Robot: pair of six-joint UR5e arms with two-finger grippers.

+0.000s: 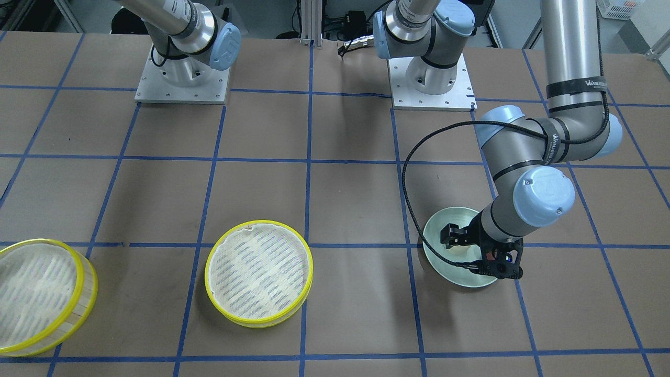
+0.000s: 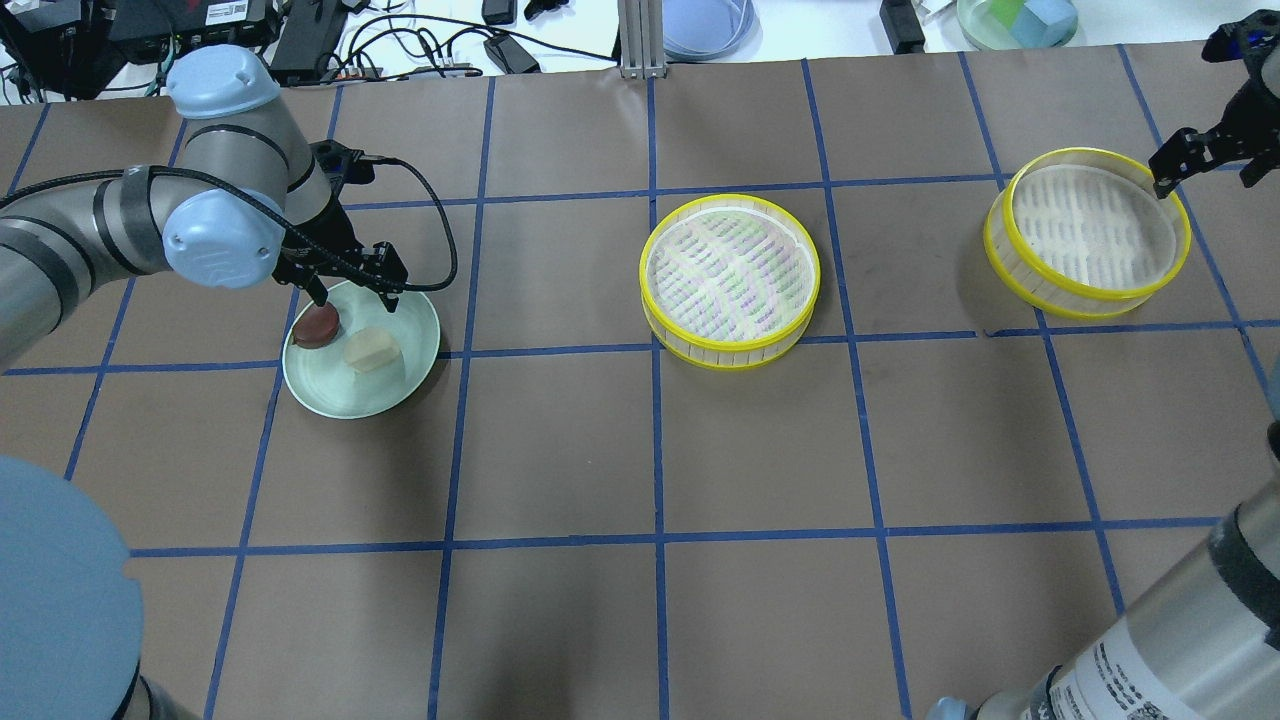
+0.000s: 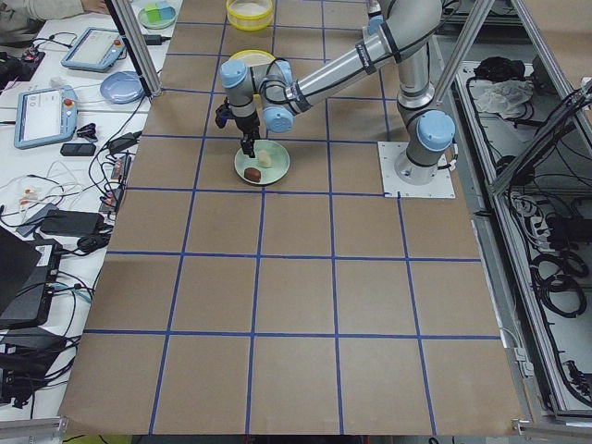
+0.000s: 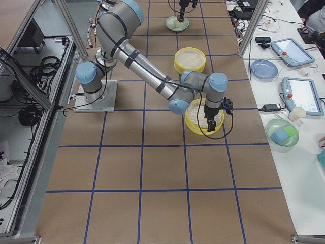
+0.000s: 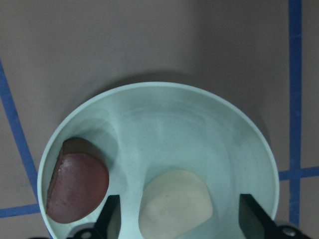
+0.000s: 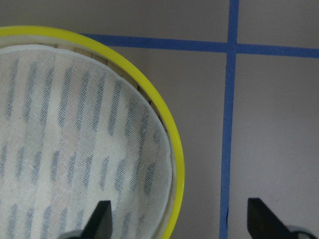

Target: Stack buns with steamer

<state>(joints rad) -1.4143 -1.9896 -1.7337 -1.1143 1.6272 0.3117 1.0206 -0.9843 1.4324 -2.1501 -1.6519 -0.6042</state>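
My left gripper [image 2: 356, 302] is open and hangs just above the pale green plate [image 2: 420, 340]. The plate holds the dark reddish-brown bun [image 2: 316, 327] and the cream-white bun [image 2: 372, 351]. In the left wrist view the cream bun [image 5: 174, 201] lies between my open fingers and the brown bun [image 5: 77, 186] lies outside them. My right gripper [image 2: 1205, 182] is open and straddles the far right rim of one steamer tray [image 2: 1088, 232]. That rim [image 6: 174, 169] runs between the fingers in the right wrist view. The other steamer tray [image 2: 730, 280] stands mid-table; both trays hold only their liners.
The table is brown paper with blue tape grid lines. Both arm bases [image 1: 182, 78] stand at the robot's edge. Cables, a blue plate and a bowl of blocks [image 2: 1020, 20] lie on the bench beyond the far edge.
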